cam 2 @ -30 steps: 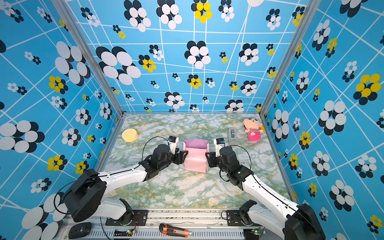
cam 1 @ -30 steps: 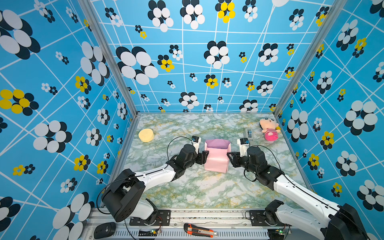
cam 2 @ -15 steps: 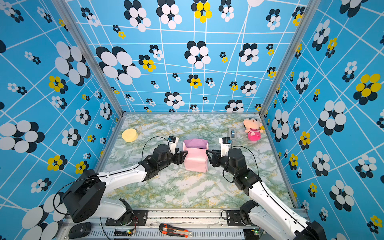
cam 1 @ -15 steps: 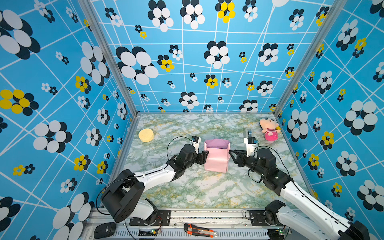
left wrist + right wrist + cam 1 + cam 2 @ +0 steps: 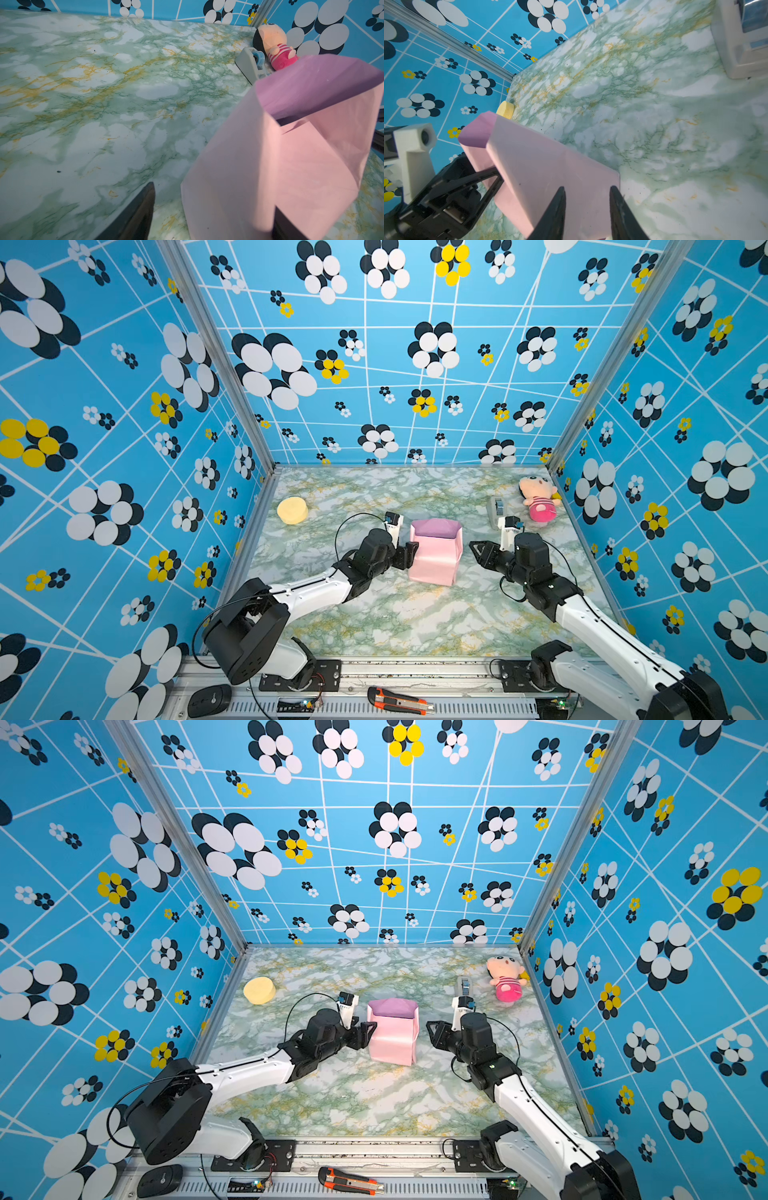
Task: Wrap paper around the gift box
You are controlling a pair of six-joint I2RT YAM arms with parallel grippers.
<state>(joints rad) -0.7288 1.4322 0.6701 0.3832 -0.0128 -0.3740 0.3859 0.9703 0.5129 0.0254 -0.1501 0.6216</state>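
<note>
The left gripper [image 5: 409,556] is where it was a second ago, fingers spread wide against the left wall of the paper [image 5: 434,560] and clamping nothing. Between the two grippers the paper stands folded up, pink outside and lilac on top, around the gift box [image 5: 288,121], probably the dark sliver under the flap. The right gripper [image 5: 478,553], earlier touching the paper's right wall, now sits clear of it, fingers partly apart and empty.

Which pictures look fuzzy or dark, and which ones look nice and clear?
Left wrist view: fairly well lit, with the nearby paper soft-edged. Right wrist view: brighter, but the tape dispenser looks blurred. Both top views: bright, evenly lit and sharp throughout.
</note>
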